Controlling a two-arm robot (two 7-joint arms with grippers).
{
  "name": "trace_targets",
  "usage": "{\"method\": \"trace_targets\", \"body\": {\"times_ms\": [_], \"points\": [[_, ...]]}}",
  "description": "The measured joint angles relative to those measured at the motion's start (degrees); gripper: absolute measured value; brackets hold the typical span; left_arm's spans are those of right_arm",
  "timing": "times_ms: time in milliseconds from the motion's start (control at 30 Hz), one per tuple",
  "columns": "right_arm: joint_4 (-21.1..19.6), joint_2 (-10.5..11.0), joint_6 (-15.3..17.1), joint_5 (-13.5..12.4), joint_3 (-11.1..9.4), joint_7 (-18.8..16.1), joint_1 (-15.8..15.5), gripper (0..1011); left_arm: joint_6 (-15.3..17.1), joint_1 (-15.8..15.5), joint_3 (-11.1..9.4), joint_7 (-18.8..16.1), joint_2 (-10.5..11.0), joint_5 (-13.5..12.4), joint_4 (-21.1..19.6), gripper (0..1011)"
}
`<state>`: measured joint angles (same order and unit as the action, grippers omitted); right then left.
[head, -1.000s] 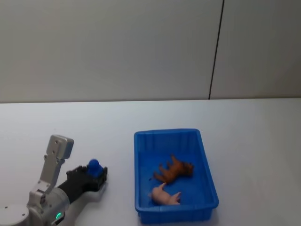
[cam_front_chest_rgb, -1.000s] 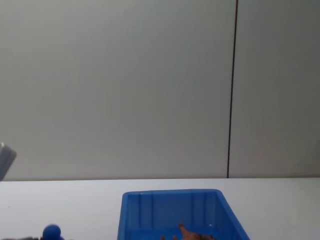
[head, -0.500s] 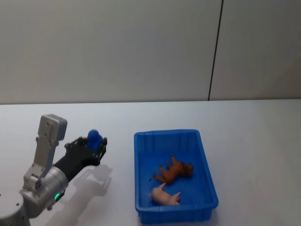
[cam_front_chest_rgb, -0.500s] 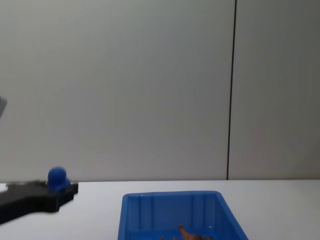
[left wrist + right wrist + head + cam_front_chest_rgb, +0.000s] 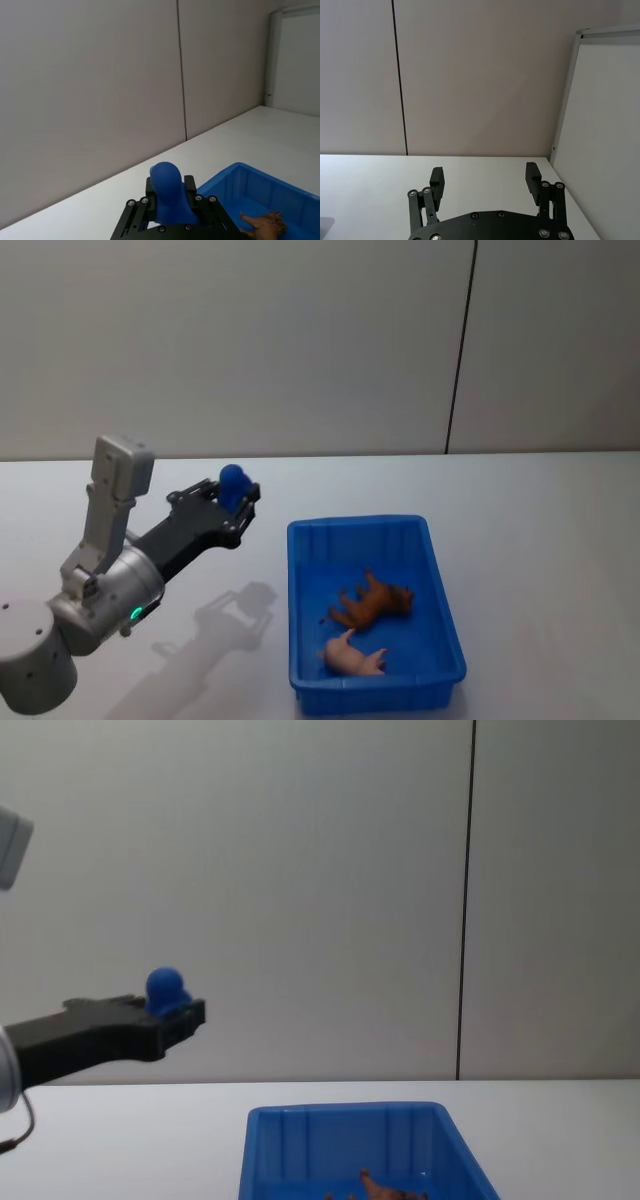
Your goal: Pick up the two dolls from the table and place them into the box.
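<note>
My left gripper (image 5: pixel 238 502) is shut on a blue round-headed doll (image 5: pixel 234 481), held high above the white table (image 5: pixel 540 510), left of the blue box (image 5: pixel 300 610). In the chest view the doll (image 5: pixel 164 989) pokes up from the left gripper (image 5: pixel 180 1012), up and left of the box (image 5: pixel 262 1150). In the left wrist view the doll (image 5: pixel 168 192) is clamped between the fingers, with the box (image 5: pixel 240 181) beyond. A brown four-legged doll (image 5: pixel 372 602) and a pale pink pig (image 5: pixel 350 655) lie inside the box. My right gripper (image 5: pixel 486 182) stands open over bare table.
A grey wall (image 5: pixel 250 340) with a dark vertical seam (image 5: pixel 460 350) stands behind the table. A white panel (image 5: pixel 605 125) rises at the table's edge in the right wrist view. Bare tabletop surrounds the box.
My left gripper has lifted the blue doll from the table surface and carried it up and toward the box. The brown doll and the pig have not moved.
</note>
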<state>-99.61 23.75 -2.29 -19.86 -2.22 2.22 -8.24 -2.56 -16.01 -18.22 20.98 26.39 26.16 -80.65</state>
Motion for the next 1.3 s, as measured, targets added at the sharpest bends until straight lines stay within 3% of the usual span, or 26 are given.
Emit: {"method": "trace_targets", "body": {"times_ms": [267,600,833,1033,1300], "points": [[0.0,0.0,0.0,0.0,0.0,0.0,0.0,1001,1.3,-2.9,-0.4,6.6,-1.5,0.2,2.2,291],[0.0,0.0,0.0,0.0,0.0,0.0,0.0,1001,4.8,-7.5,-1.8,15.7,-4.2,0.3,8.1,225],[0.0,0.0,0.0,0.0,0.0,0.0,0.0,1001,7.3,-11.6,-3.1,22.1,-6.9,0.0,14.8,189],[0.0,0.0,0.0,0.0,0.0,0.0,0.0,1001,8.2,-16.7,-4.8,28.0,-10.2,-0.8,24.5,155],[0.0,0.0,0.0,0.0,0.0,0.0,0.0,1001,8.0,-20.6,-6.0,32.3,-12.8,-1.4,32.3,416]]}}
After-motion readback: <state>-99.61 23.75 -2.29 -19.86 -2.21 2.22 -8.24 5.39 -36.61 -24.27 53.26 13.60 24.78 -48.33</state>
